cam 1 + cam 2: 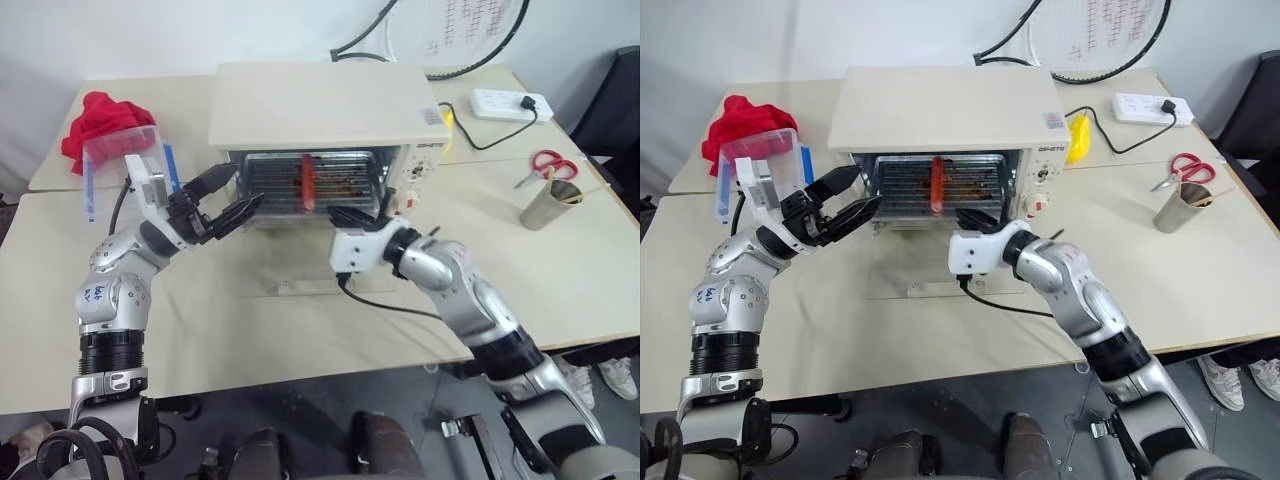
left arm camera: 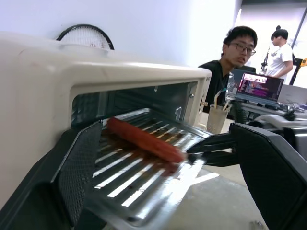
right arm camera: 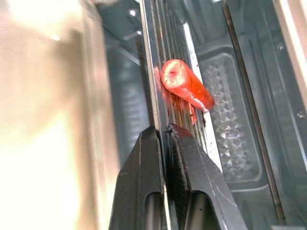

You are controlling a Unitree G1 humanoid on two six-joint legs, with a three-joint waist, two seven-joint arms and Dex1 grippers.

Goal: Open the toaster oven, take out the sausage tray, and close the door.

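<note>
With the door (image 1: pixel 300 275) flat before the oven (image 1: pixel 320 110), my right gripper (image 3: pixel 163 132) pinches the tray (image 2: pixel 144 177) rim, seemingly half out; my left gripper (image 1: pixel 225 200) waits spread beside the oven mouth.

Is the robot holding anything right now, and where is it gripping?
Yes: the right claw pinches the sausage tray by its front rim. The left claw is open, holding nothing.
</note>
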